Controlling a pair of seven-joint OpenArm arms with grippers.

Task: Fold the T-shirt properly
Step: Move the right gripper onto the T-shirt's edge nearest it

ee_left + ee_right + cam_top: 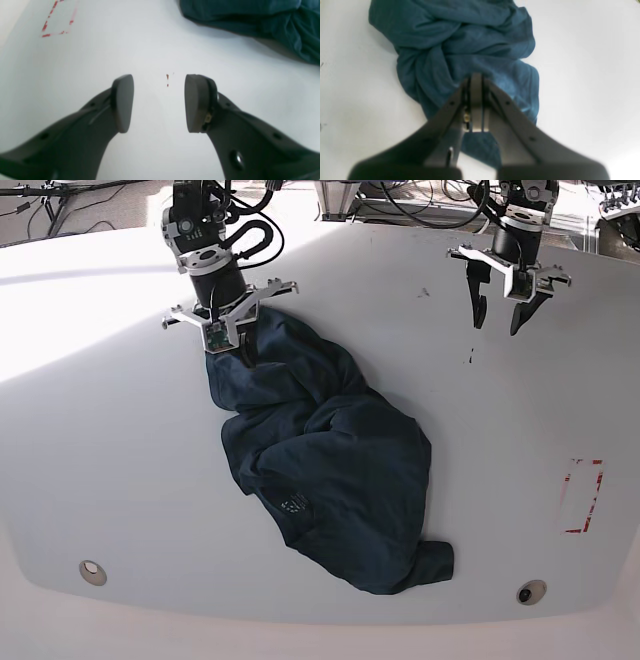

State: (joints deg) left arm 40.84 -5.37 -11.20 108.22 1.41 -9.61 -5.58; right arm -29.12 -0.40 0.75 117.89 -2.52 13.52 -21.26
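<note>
The dark navy T-shirt (330, 460) lies crumpled in a heap on the white table (110, 430), with a pale label (293, 502) showing near its front. At the heap's far end my right gripper (243, 355) is shut on nothing, above the cloth. In the right wrist view its pads (476, 82) press together and the T-shirt (460, 37) lies on the table beneath them. My left gripper (498, 323) hangs open over bare table at the far right, well apart from the shirt. In the left wrist view the left gripper (159, 82) holds nothing, and the T-shirt (250, 17) shows only at the upper right.
A red dashed rectangle (582, 498) is marked near the table's right edge, also the red rectangle (58, 20) in the left wrist view. Small red specks (167, 80) lie below the open left gripper. Two round fittings (92, 570) (530, 591) sit near the front edge. Cables crowd the back.
</note>
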